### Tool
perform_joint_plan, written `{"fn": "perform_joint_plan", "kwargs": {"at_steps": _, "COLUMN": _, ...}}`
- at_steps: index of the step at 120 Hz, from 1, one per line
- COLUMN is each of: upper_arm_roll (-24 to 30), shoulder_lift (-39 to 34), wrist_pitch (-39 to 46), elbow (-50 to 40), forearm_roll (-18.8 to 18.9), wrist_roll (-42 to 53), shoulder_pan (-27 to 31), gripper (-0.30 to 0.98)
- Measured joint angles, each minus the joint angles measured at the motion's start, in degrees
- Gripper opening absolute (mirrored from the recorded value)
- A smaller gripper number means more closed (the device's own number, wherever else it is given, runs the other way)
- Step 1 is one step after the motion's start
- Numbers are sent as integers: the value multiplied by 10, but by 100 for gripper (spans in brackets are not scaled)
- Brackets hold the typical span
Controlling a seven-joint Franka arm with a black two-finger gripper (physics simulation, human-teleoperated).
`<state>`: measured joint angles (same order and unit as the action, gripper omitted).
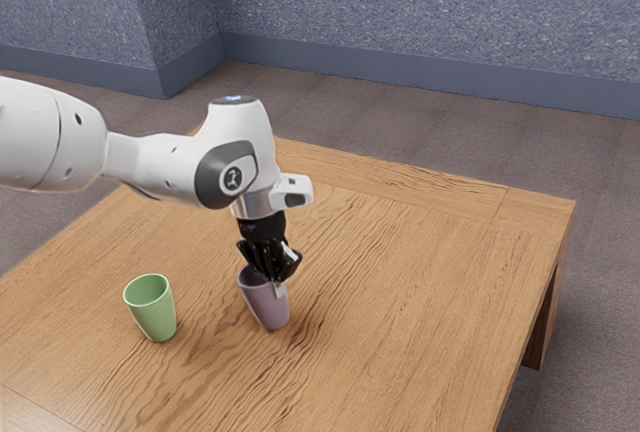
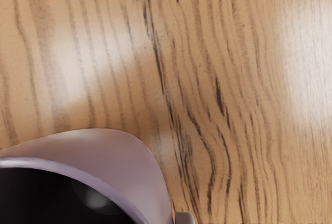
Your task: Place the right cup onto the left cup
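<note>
Here, the fingers [image 1: 281, 290] are down at the rim of the purple cup [image 1: 268, 309]; whether they pinch it I cannot tell.

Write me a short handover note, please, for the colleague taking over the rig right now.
Pincer: down at the rim of the tapered purple cup; whether it has a grip I cannot tell.
Things: the purple cup stands on the wooden table; the tapered light green cup stands apart from it, toward the exterior view's left.
Done: pincer brought to the purple cup.
Left: lift, carry it to the green cup, set it on, release.
</note>
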<state>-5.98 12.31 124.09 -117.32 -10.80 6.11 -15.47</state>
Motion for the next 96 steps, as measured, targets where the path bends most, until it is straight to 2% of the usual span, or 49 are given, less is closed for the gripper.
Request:
{"fn": "perform_joint_plan", "kwargs": {"at_steps": 23, "upper_arm_roll": -2, "shoulder_lift": -35, "wrist_pitch": -13, "elbow": 0, "forearm_roll": 29, "wrist_roll": -9, "shoulder_pan": 1, "gripper": -9}}
{"fn": "perform_joint_plan", "kwargs": {"at_steps": 62, "upper_arm_roll": -4, "shoulder_lift": -127, "wrist_pitch": -63, "elbow": 1, "forearm_roll": 113, "wrist_roll": -31, "shoulder_pan": 6, "gripper": -10}}
{"fn": "perform_joint_plan", "kwargs": {"at_steps": 96, "upper_arm_roll": -3, "shoulder_lift": -187, "wrist_pitch": -118, "elbow": -30, "forearm_roll": 136, "wrist_roll": -55, "shoulder_pan": 31, "gripper": -10}}
